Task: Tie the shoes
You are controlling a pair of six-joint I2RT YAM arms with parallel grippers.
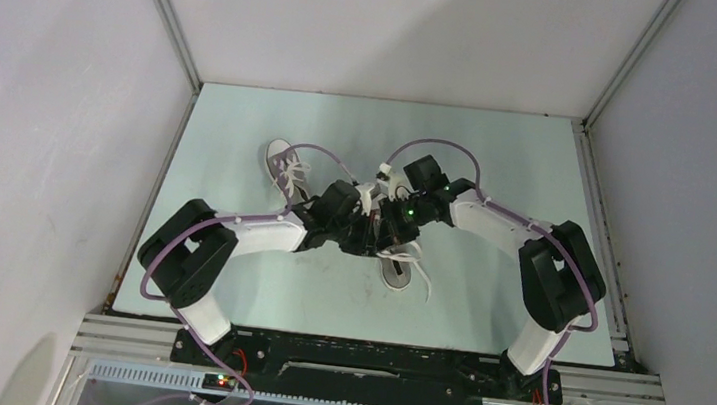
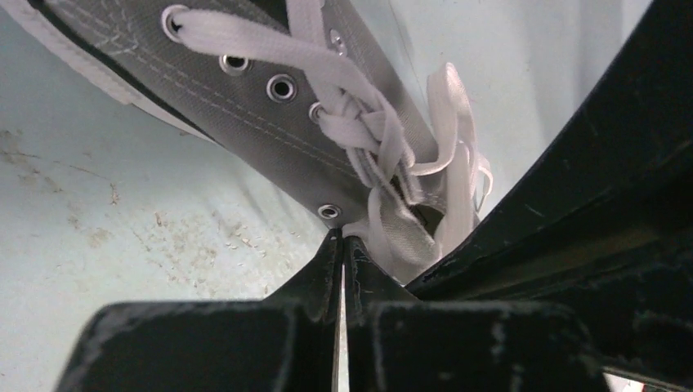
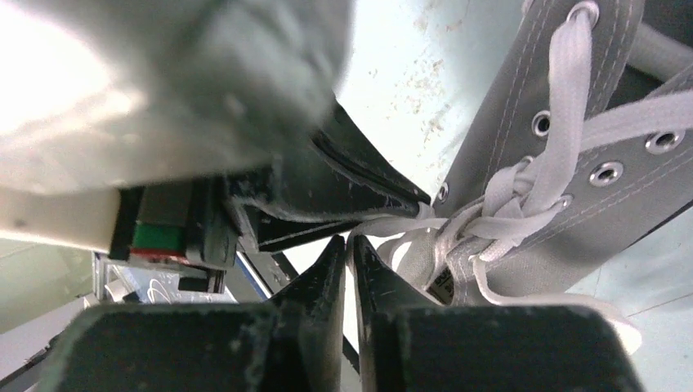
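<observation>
One grey sneaker lies mid-table under both grippers; it also shows in the left wrist view and the right wrist view. Its white laces are knotted over the tongue. My left gripper is shut, its tips pinching a lace strand just below the lowest eyelet. My right gripper is shut on a lace strand that runs taut to the knot. The two grippers meet tip to tip over the shoe. The second sneaker lies apart at the back left, laces tied in a bow.
The pale green table mat is walled by white panels on three sides. A loose lace end trails beside the middle shoe. The arm bases stand at the near edge.
</observation>
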